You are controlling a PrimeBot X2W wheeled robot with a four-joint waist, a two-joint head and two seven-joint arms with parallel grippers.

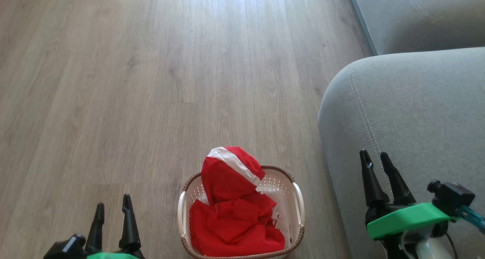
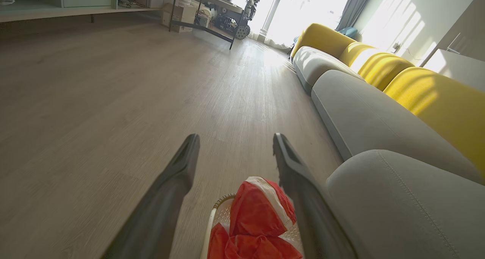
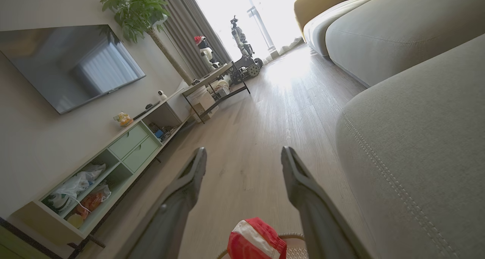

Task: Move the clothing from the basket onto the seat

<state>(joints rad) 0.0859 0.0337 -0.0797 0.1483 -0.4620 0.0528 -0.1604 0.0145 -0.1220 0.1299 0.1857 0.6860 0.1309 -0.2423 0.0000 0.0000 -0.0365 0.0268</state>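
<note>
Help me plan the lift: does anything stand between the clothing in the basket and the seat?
Nothing visible does. The clothing heaps above the basket rim, and a strip of floor separates it from the seat.

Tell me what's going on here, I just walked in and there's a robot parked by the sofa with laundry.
The robot is set to move the red clothing from the basket onto the grey seat, but nothing has been picked up yet. The clothing is heaped in the basket, which stands on the wooden floor beside the seat. The left end effector and right end effector are both open and empty, one on either side of the basket.
</note>
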